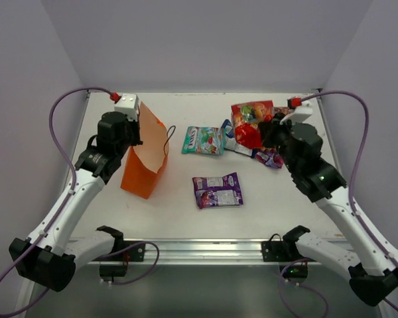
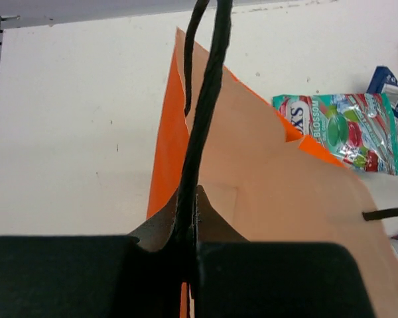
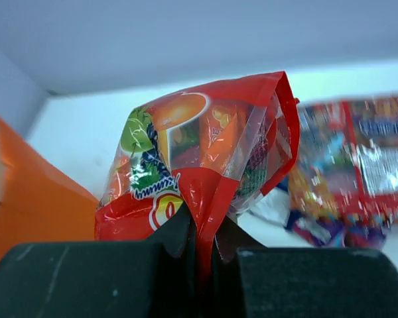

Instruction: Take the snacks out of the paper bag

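Left side of the table (image 1: 186, 222): the orange paper bag (image 1: 144, 162) stands on its base, mouth up, pale inside showing. The left gripper (image 1: 135, 127) is at the bag's far-left top corner. From the left wrist its jaws are pressed together on the paper rim and on the root of the thin dark handle (image 2: 202, 119), with no gap between them. The bag's contents cannot be seen.

Right side: the right gripper (image 1: 270, 134) has its jaws closed on the bottom edge of a red packet (image 1: 247, 134). The packet stands up above the fingers, crinkled, with fruit printed on it.

- Behind and beside that packet, at the far right, lie a second red packet (image 1: 253, 108) and a blue and white packet (image 1: 228, 130), overlapping.
- A teal packet (image 1: 203, 140) lies flat at mid-table, just right of the bag and apart from it.
- A purple packet (image 1: 217, 190) lies flat nearer the front, on its own.
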Controlling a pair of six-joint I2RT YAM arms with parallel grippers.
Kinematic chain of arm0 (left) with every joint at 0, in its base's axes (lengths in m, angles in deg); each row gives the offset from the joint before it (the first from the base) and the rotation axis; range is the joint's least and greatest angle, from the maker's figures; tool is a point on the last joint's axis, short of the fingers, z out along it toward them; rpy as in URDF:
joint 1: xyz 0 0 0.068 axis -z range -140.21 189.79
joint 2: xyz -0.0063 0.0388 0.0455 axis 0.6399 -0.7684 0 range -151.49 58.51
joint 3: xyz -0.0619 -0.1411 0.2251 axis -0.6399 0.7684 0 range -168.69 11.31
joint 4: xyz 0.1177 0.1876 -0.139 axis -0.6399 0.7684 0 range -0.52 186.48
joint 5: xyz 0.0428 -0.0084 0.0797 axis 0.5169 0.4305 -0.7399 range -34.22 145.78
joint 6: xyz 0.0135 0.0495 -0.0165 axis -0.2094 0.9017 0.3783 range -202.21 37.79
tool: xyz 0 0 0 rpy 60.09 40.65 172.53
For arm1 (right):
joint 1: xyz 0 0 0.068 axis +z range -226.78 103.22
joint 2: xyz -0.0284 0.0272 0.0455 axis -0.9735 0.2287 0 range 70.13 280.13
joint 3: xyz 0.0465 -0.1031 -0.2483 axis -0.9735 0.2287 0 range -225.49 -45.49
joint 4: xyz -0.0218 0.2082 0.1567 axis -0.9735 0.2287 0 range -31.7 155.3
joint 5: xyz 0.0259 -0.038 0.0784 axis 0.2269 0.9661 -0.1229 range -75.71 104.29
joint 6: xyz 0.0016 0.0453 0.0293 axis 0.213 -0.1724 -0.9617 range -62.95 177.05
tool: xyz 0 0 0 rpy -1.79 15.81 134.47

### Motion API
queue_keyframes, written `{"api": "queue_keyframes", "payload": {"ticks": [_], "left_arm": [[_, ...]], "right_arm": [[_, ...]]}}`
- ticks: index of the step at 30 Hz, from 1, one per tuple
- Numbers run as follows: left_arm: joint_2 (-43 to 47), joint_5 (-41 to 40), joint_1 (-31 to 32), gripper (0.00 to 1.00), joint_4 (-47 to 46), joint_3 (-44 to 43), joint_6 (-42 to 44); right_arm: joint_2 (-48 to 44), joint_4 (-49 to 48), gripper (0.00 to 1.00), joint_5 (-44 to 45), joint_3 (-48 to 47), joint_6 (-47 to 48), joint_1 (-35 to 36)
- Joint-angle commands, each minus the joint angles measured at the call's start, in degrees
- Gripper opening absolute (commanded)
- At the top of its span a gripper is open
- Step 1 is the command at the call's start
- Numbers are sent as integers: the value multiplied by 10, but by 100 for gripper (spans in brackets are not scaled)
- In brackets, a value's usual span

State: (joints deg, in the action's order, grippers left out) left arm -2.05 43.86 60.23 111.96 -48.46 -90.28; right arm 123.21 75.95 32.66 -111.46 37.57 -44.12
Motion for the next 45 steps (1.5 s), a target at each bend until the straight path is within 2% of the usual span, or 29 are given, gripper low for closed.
{"api": "queue_keyframes", "payload": {"ticks": [1,5,8,9,10,12,13,14,16,20,25,30,37,40,41,43,44,45], "left_arm": [[-12,24,-36,0,2,-44,-26],[-23,62,-69,0,-13,-49,-33],[-26,70,-79,0,-21,-53,-34],[-27,68,-80,0,-23,-54,-32],[-28,68,-82,0,-26,-54,-31],[-34,69,-87,0,-29,-54,-31],[-40,70,-88,0,-32,-54,-32],[-42,71,-89,0,-34,-54,-33],[-46,74,-94,0,-43,-54,-38],[-64,74,-109,0,-56,-65,-41],[-102,93,-136,0,-100,-78,-50],[-149,117,-171,0,-149,-98,-64],[-181,117,-190,0,-174,-101,-55],[-179,117,-190,34,-155,-109,-43],[-176,117,-190,56,-149,-112,-41],[-160,117,-190,72,-129,-125,-36],[-153,117,-190,84,-121,-130,-32],[-146,117,-190,89,-105,-135,-30]], "right_arm": [[2,-11,0,-24,101,-85,-46],[27,-62,0,-20,241,-117,-78],[51,-65,0,-4,296,-165,-85],[53,-63,4,-4,307,-186,-87],[51,-51,19,-1,314,-197,-87],[39,-28,44,5,322,-219,-87],[34,7,69,12,319,-226,-88],[28,27,81,17,307,-234,-87],[5,82,97,18,291,-238,-87],[-73,156,99,-7,206,-196,-87],[-144,128,99,-19,150,-101,-87],[-151,130,99,-17,131,-80,-88],[-179,98,99,-44,171,-95,-87],[-179,97,99,-50,156,-79,-87],[-180,98,99,-50,150,-66,-87],[-180,98,99,-49,129,-54,-86],[-180,99,99,-50,121,-42,-87],[-179,104,99,-49,111,-36,-87]]}}
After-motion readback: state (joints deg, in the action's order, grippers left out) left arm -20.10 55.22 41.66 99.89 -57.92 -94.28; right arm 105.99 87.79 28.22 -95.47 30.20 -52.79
